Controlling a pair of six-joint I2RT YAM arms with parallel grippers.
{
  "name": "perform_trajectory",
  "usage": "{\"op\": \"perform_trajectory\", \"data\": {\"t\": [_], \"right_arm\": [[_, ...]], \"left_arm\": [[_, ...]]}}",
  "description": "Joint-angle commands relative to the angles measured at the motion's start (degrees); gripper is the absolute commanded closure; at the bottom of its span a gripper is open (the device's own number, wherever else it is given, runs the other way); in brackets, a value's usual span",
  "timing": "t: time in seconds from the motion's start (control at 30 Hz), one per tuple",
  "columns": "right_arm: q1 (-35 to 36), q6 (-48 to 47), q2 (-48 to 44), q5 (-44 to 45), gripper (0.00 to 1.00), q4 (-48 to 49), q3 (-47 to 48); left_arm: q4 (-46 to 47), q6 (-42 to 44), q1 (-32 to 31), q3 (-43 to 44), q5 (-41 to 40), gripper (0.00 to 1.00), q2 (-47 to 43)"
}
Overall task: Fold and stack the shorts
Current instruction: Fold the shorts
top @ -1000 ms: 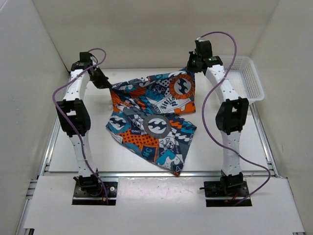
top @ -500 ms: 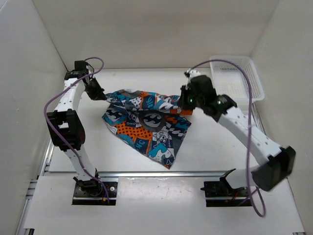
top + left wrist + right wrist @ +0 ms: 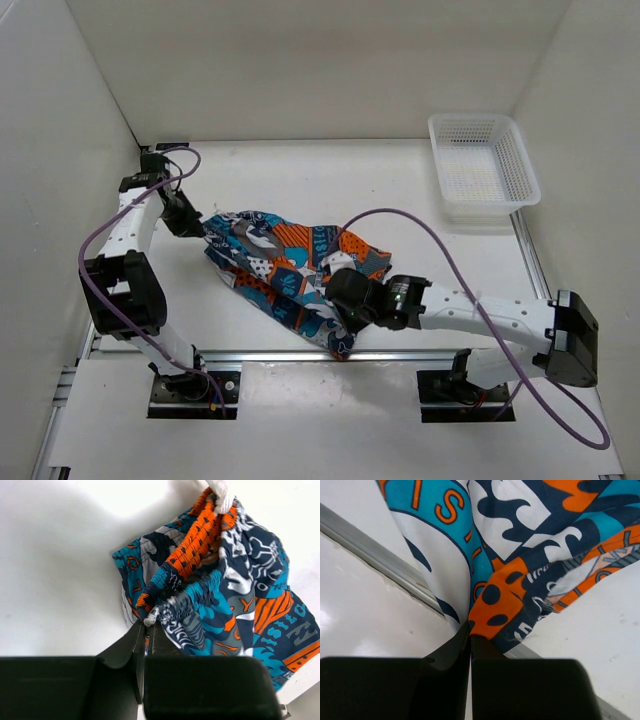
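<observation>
One pair of patchwork shorts (image 3: 285, 262) in blue, teal, orange and white lies bunched across the middle of the table. My left gripper (image 3: 198, 226) is shut on the gathered waistband (image 3: 165, 587) at the cloth's left end, with the white drawstring (image 3: 220, 495) trailing off at the far side. My right gripper (image 3: 342, 312) is shut on an orange dotted hem corner (image 3: 492, 607) at the cloth's near right end, close to the table's front rail. The shorts (image 3: 530, 540) hang from those jaws in folds.
A white mesh basket (image 3: 484, 166) stands at the back right corner. The metal front rail (image 3: 300, 354) runs along the near edge, just under the right gripper. White walls close in on the left, back and right.
The right arm swept from the back right down to the near middle, dragging its corner of the shorts forward. The left gripper shifted slightly left and nearer. The cloth went from spread out to bunched.
</observation>
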Motion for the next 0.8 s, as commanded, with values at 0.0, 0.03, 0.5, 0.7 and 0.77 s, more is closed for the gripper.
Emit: {"op": "perform_trajectory", "data": {"t": [0.0,0.03,0.5,0.7,0.77], "right_arm": [[3.4,4.5,2.6,3.9,1.0,-0.9,-2.6],[5.1,5.1,3.2,4.5,1.0,-0.9,-2.6],[17.7,7.5,18.6,12.1,0.34,-2.6,4.6],[13.2,12.2,7.7,16.1,0.14,-6.4,5.2],[10.7,14.3,2.5,14.0,0.14,-6.4,3.3]], "left_arm": [[0.9,-0.3,1.7,-2.6,-2.5,0.9,-4.0],[0.9,-0.3,2.3,-3.1,-2.5,0.9,-4.0],[2.1,-1.9,4.2,-7.6,-4.0,0.0,0.4],[2.1,-0.8,4.2,-7.6,-4.0,0.08,0.1],[3.4,-0.8,4.2,-9.1,-2.7,0.09,0.9]]}}
